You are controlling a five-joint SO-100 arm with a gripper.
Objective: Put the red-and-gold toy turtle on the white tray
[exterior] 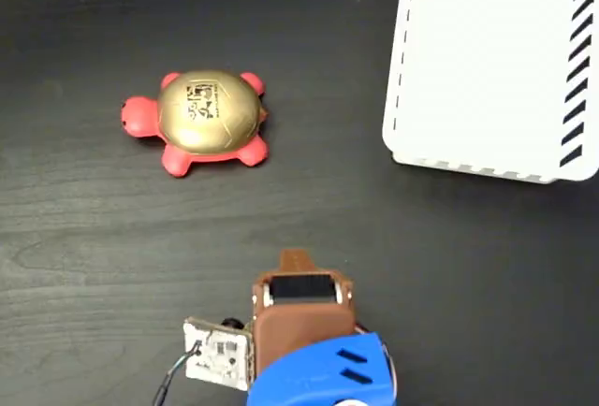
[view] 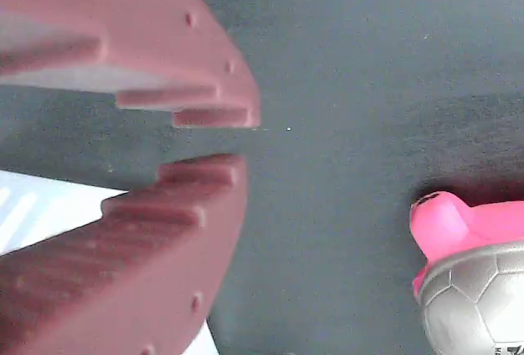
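In the fixed view, looking down from above, the red-and-gold toy turtle (exterior: 198, 122) sits on the dark desk (exterior: 84, 238) in the upper left part of the frame. Its gold dome faces up with the black square mark on top, its coral head points toward the left edge, and its feet stick out around the shell. The white tray (exterior: 487, 60) fills the upper right corner, with black slits along its right and top walls; its floor looks bare. Turtle and tray are well apart, with open desk between them. At the bottom centre the arm comes in, a blue body with a brown wrist piece, and the hand (exterior: 297, 261) shows only as a small brown tip pointing up the frame, below the turtle and a little to its right, not touching it. A small circuit board (exterior: 218, 354) with a wire hangs off the left of the arm.

In the wrist view the hand (view: 209, 142) takes up the left side, its two reddish-brown ribbed fingers (view: 164, 232) parted by just a narrow gap at the tips, with nothing between them. The turtle (view: 475, 273) appears at the lower right, one pink foot and a piece of shell, clear of the fingers. A slice of the tray (view: 41, 208) shows pale at the lower left behind the lower finger.
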